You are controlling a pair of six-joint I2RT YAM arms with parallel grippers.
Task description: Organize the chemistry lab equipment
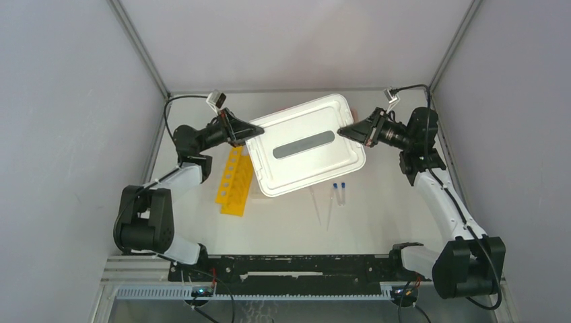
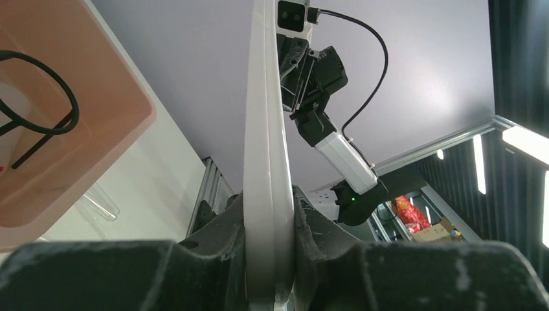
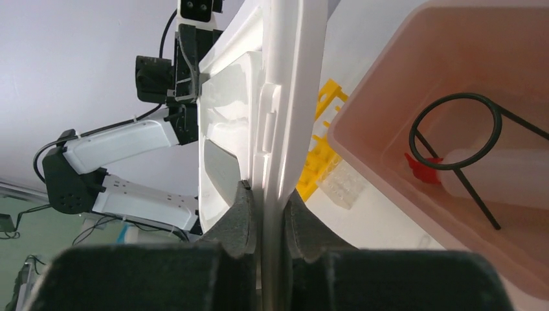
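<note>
Lid duty for both arms right now: the left gripper (image 1: 249, 134) is pinched onto one short end of the white lid (image 1: 306, 145) and the right gripper (image 1: 345, 131) is clamped on the opposite end. The wrist views show the lid's thin edge squeezed between the pads, held clear of the pink tub (image 3: 453, 78) underneath.

Where the actual lab gear is:
- The yellow rack (image 1: 234, 180) lies on the table (image 1: 283, 229) just left of the lid, with the small clear grid rack (image 3: 343, 184) right beside it.
- Two blue-capped tubes (image 1: 339, 192) sit near the lid's front edge, with a couple of droppers (image 1: 316, 204) next to them.
- The squeeze bottle (image 3: 479, 170) lies inside the tub under a black wire ring (image 3: 456, 129).

My read on handling: the tubes are tiny, light and round, so they'll probably roll or squirt out of a sloppy pinch. I'd grab them across the body just under the cap. The droppers look thin and bendy, so take them mid-stem and go gently. The yellow rack should be stiff and light, and a side wall is the obvious hold. The bottle is soft, so I'd go for the neck rather than the belly.

No brand, label or writing that I can read on anything. The bottle is only partly in view though, so I might be missing a mark there.
</note>
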